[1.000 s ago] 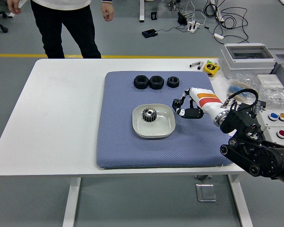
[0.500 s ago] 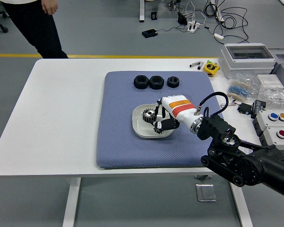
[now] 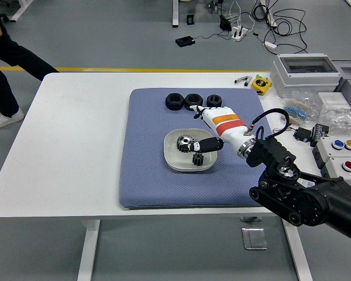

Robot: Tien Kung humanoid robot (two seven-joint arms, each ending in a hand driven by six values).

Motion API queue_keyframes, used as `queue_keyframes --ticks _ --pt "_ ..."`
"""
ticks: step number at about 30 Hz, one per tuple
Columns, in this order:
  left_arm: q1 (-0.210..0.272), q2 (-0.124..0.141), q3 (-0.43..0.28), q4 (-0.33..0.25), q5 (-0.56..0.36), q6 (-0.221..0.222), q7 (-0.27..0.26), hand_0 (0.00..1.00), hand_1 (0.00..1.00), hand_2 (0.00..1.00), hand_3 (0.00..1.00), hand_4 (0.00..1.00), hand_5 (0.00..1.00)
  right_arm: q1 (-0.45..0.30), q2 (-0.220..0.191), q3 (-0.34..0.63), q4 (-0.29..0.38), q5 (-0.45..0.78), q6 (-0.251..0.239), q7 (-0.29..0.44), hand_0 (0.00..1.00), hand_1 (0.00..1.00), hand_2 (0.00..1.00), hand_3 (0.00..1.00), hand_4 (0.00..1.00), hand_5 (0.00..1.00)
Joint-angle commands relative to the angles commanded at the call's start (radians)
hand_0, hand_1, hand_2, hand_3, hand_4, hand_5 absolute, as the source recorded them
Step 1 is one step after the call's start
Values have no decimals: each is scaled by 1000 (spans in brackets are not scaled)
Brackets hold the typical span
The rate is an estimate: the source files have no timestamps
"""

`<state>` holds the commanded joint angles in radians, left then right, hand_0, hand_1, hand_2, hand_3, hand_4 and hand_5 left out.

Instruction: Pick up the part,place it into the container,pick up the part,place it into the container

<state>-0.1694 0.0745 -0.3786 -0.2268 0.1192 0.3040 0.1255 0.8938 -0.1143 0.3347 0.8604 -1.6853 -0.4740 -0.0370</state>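
Note:
A white bowl sits mid-way on the blue mat. In it lie a toothed metal gear and a smaller black gear. My right hand, white with an orange band, hovers over the bowl's right rim, open and holding nothing. Its thumb points across the bowl just above the small gear, and the other fingers stretch toward the mat's back. Three black ring-shaped parts stand in a row along the far edge of the mat. My left arm does not show.
A person's legs are at the far left, beyond the table corner. Grey boxes, a yellow tape measure, plastic bags and a button panel crowd the table's right side.
My right hand swung left from the mat's right side to the bowl, then opened; the small black gear now lies in the bowl. The person walked off to the left.

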Motion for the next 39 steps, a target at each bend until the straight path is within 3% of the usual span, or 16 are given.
queue_keyframes --ticks 12,15,16,21,22,24,27,28,33,34,35,39 --pt "10 -3 -7 1 8 1 2 532 552 657 592 586 558 -34 -50 31 49 71 -7 -2 541 625 710 851 998 535" --pt "13 -3 -10 2 14 1 4 532 552 657 592 586 558 -53 -68 45 68 181 3 17 541 625 710 851 998 535" --pt "15 -3 -12 2 18 1 5 531 551 656 593 586 558 -65 -78 51 78 227 8 37 542 613 698 810 998 535" --pt "21 -3 -16 2 22 1 6 531 551 656 593 586 558 -123 -112 90 132 435 39 131 542 613 698 810 998 535" --pt "22 -4 -17 2 23 1 6 532 556 657 592 586 558 -137 -119 101 148 474 48 146 594 656 741 785 998 554" --pt "24 -4 -19 2 28 1 7 532 556 657 592 586 558 -165 -130 131 183 558 69 174 594 656 741 785 998 554" --pt "25 -4 -21 2 34 0 8 532 556 657 592 586 558 -206 -133 192 219 688 119 205 594 656 741 785 998 554" --pt "25 -4 -22 2 36 0 9 532 554 656 592 586 558 -222 -131 217 230 727 140 222 742 740 793 793 998 613" --pt "26 -6 -22 1 36 0 9 532 554 656 592 586 558 -281 -125 311 269 942 230 293 742 740 793 793 998 613" --pt "26 -6 -21 1 35 0 8 532 556 658 593 586 560 -289 -126 323 274 981 242 301 780 765 809 798 998 714" --pt "25 -5 -19 1 33 0 7 532 556 658 593 586 560 -297 -127 334 279 1020 253 307 780 765 809 798 998 714" --pt "21 -5 -15 1 29 -1 5 532 556 658 593 586 560 -328 -136 370 296 1189 260 316 780 765 809 798 998 714"
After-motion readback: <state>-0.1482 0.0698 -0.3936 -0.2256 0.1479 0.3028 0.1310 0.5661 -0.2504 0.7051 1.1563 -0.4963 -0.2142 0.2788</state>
